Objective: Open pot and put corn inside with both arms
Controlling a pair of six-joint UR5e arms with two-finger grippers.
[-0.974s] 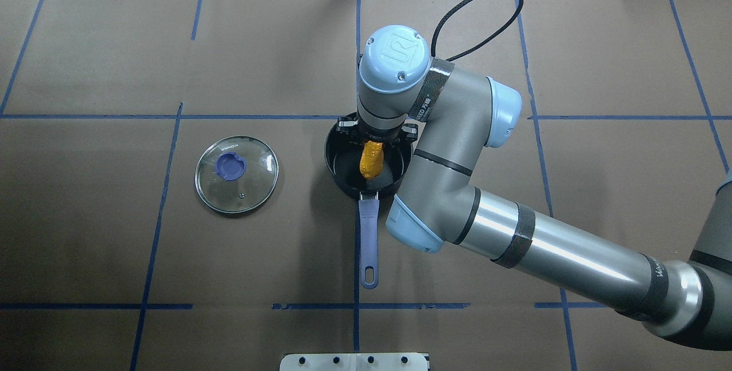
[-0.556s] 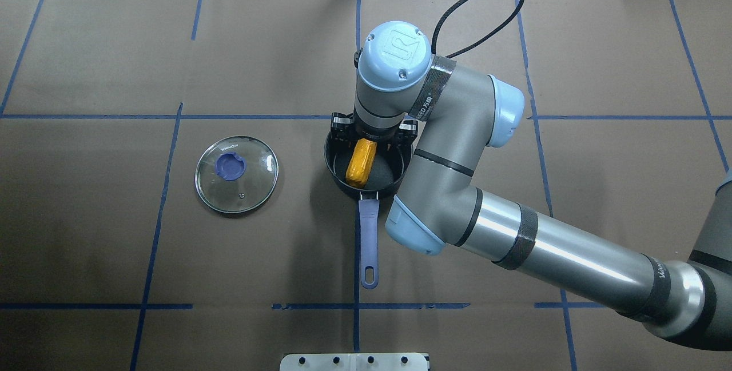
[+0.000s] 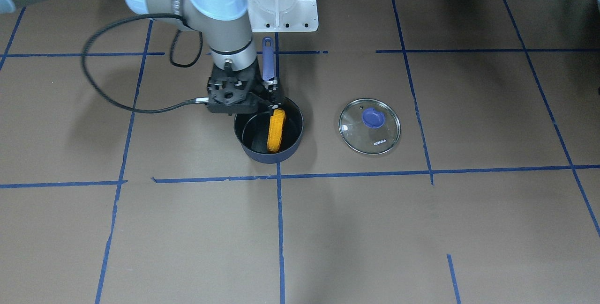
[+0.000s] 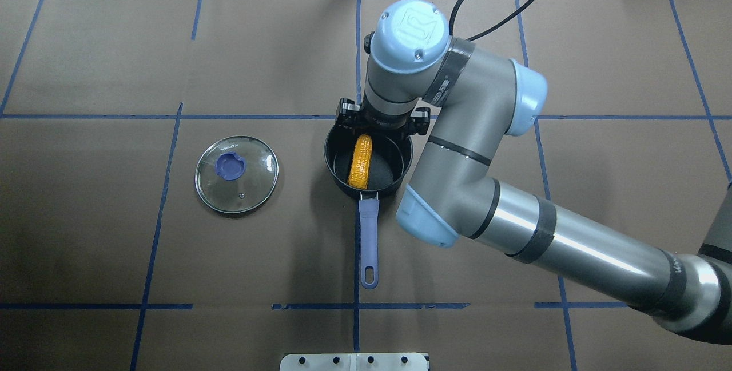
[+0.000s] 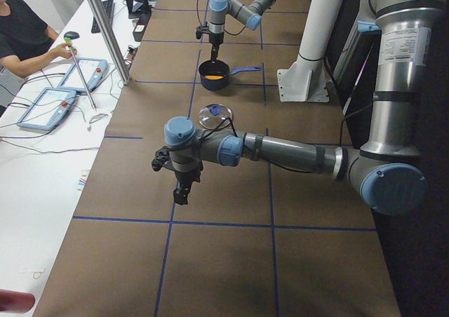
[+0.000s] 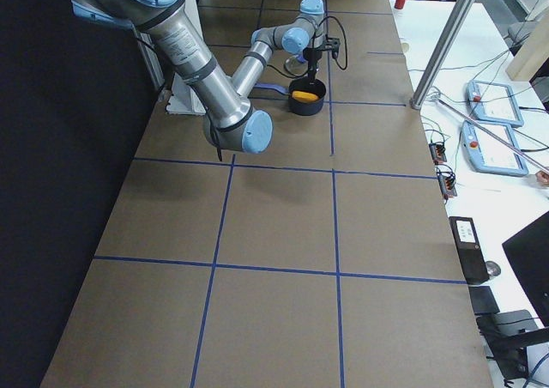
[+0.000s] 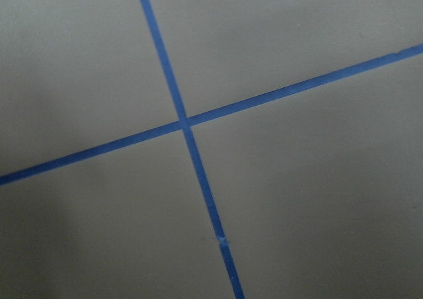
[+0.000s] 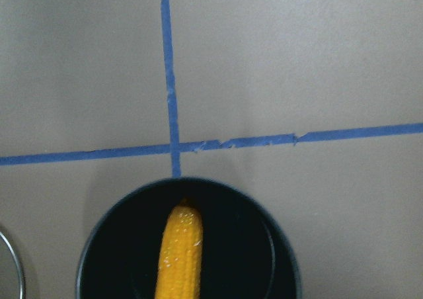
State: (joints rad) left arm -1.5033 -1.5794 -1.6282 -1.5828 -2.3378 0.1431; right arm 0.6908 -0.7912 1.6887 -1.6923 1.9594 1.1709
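Table (image 4: 171,45): brown covering with a blue tape grid.
Right arm (image 4: 474,148): comes in from the robot's right and ends above the pot (image 4: 393,170). It is by far the nearer arm to the task's things.
Left arm (image 5: 280,150): stretched over bare table, on the side of the lid (image 4: 236,174) away from the pot and well apart from both. Its wrist view shows only tape lines.
Pot: open and upright on the table, near a tape crossing.
Lid: flat on the table to the robot's left of the pot, not touching it.
Right gripper (image 3: 246,105): points down and hangs above the pot, clear of the rim in both side views. Its jaws are parted and it holds nothing.
Left gripper (image 5: 181,194): points down above the table. Whether its jaws are spread or closed cannot be told.
Handle (image 4: 369,239): points from the pot toward the robot.
Corn (image 4: 360,162): lies loose on the pot floor, below the Right gripper. Its long axis runs nearly in line with the Handle, from the handle side toward the far rim. Because the ear is underneath and not beside the fingers, a straight upward retreat appears the clean exit. A sideways exit would risk the rim.
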